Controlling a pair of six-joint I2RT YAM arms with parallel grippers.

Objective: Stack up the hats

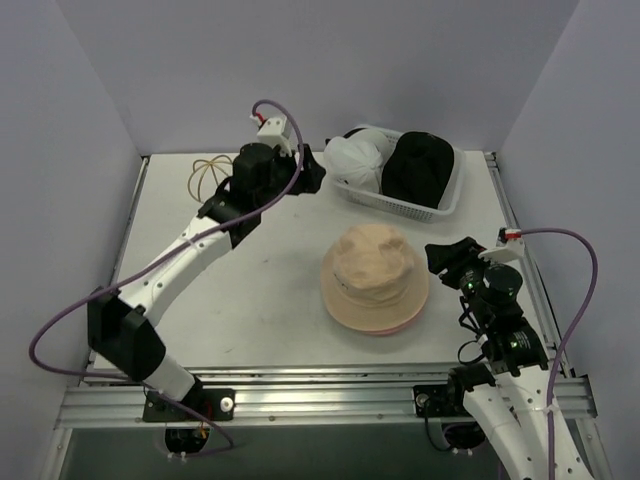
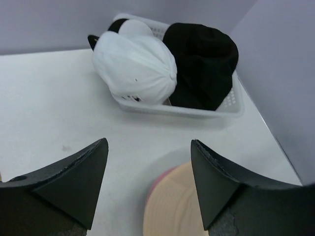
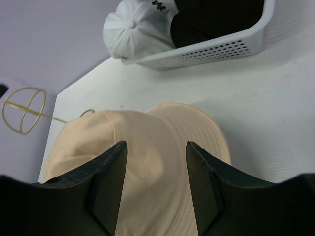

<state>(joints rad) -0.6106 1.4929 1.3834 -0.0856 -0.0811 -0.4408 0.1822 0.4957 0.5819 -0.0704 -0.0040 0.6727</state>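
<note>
A tan bucket hat sits on a pink bucket hat, of which only the brim edge shows, at the table's middle right. A white cap and black hat fabric lie in the white mesh basket at the back. I cannot tell whether the black mass is one hat or two. My left gripper is open and empty, just left of the basket; its view shows the white cap and the black fabric. My right gripper is open beside the tan hat.
A gold wire dome frame stands at the back left of the table and shows in the right wrist view. The basket sits near the back wall. Grey walls close in on three sides.
</note>
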